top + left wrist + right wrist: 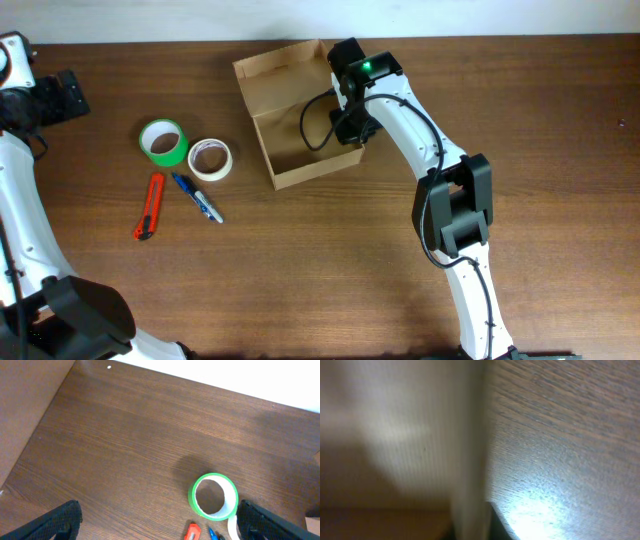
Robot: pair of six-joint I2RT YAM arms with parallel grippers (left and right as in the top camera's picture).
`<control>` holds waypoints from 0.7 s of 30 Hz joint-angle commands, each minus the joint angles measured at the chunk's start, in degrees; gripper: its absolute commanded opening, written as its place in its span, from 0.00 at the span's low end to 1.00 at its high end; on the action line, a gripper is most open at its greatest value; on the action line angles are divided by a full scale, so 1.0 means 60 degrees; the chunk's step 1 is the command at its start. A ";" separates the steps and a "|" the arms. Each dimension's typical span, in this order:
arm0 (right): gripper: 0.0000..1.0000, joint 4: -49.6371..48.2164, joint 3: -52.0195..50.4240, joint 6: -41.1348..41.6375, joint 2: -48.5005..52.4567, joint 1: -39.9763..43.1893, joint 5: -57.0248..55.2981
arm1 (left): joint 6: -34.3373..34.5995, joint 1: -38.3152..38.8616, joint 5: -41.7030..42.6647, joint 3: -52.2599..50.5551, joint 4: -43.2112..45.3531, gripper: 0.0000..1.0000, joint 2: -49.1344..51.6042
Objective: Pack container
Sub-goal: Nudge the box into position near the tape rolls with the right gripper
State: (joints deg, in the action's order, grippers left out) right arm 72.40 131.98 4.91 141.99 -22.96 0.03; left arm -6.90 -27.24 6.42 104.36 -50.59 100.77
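Note:
The container (300, 120) is an open tan cardboard box at the table's back centre, with its flap lid (278, 68) folded back. It looks empty inside. My right gripper (350, 125) sits over the box's right wall. In the right wrist view the blurred wall (465, 460) runs between the dark fingers (470, 530), which press against it. My left gripper (62, 95) is at the far back left, open and empty. Its fingers show wide apart in the left wrist view (167, 527), with the tape rolls, cutter and pen in view between them.
A green tape roll (163, 142) (213, 496), a white tape roll (210, 159), a red box cutter (149, 206) (192, 532) and a blue pen (197, 197) lie left of the box. The table's back edge (200, 382) is close behind.

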 commanded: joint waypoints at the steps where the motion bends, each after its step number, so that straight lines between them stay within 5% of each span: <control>1: 0.39 0.0044 -0.0084 -0.0029 0.0288 0.0033 0.0055 | -0.0157 -0.0051 -0.0066 0.0142 -0.0015 1.00 -0.0036; 15: 0.46 0.0310 0.0368 -0.0495 -0.0266 0.0036 0.0055 | -0.0157 -0.0051 -0.0066 0.0142 -0.0015 0.99 -0.0036; 21: 0.57 0.1086 0.1606 -0.0492 -0.1086 0.0036 0.0011 | -0.0157 -0.0051 -0.0066 0.0142 -0.0015 0.99 -0.0036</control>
State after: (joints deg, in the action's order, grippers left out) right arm 77.89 136.66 2.59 141.86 -22.96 0.03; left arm -6.90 -27.24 6.42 104.36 -50.59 100.77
